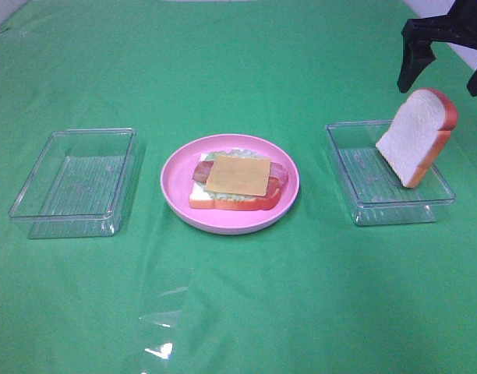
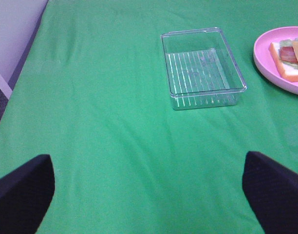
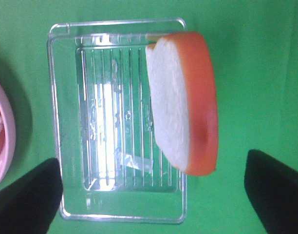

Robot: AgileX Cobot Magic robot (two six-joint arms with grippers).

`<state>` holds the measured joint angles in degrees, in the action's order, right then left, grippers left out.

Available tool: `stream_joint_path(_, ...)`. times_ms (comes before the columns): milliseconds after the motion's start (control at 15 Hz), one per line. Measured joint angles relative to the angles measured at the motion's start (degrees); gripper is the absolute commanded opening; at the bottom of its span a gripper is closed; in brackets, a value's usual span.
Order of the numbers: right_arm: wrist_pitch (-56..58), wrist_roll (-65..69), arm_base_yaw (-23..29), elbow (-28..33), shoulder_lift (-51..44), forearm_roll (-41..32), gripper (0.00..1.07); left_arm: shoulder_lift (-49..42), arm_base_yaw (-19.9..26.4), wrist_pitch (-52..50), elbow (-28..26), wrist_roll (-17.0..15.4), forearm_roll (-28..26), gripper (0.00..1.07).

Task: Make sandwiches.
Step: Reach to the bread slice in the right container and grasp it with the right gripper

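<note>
At the middle of the green cloth (image 1: pixel 301 312) sits a pink plate (image 1: pixel 176 195) with the half-made sandwich (image 1: pixel 237 181): bread, lettuce, bacon and yellow cheese on top. At 3 o'clock from it, a second bread slice (image 1: pixel 416 136) leans on edge in a clear tray (image 1: pixel 355 195). At 9 o'clock sits another clear tray (image 1: pixel 36 195). The right gripper (image 1: pixel 445 58) hangs wide apart at 2 o'clock, holding nothing. The left gripper (image 2: pixel 149 187) is wide apart too, holding nothing

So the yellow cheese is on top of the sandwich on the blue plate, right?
Not quite: the round plate is pink, not blue, as the exterior high view shows. The square yellow cheese slice does lie on top of the open sandwich there.
</note>
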<state>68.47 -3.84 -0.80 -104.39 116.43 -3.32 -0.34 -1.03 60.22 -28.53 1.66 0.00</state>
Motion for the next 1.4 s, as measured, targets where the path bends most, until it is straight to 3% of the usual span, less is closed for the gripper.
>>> stream_joint_path(267,1.09,-0.40,-0.92,-6.47,5.16,0.17,0.96,0.00,0.00,0.00,0.00,0.00,0.00,0.97)
stream_joint_path(600,1.09,-1.55,-5.39,-6.76,8.77,-3.09,0.96,0.00,0.00,0.00,0.00,0.00,0.00,0.97)
stream_joint_path(800,1.09,-3.09,-5.39,-6.82,10.66,-8.94,0.96,0.00,0.00,0.00,0.00,0.00,0.34,0.97)
stream_joint_path(1000,1.03,-3.21,-5.39,-6.99,13.69,-9.97,0.93,0.00,0.00,0.00,0.00,0.00,0.00,0.97)
stream_joint_path(1067,1.03,-3.21,-5.39,-6.99,13.75,-9.97,0.88,0.00,0.00,0.00,0.00,0.00,0.34,0.97)
stream_joint_path(1333,1.03,-3.09,-5.39,-7.10,13.75,-9.91,0.48,0.00,0.00,0.00,0.00,0.00,0.34,0.97)
stream_joint_path(1400,1.03,-3.09,-5.39,-7.10,13.75,-9.74,0.47,0.00,0.00,0.00,0.00,0.00,0.34,0.97)
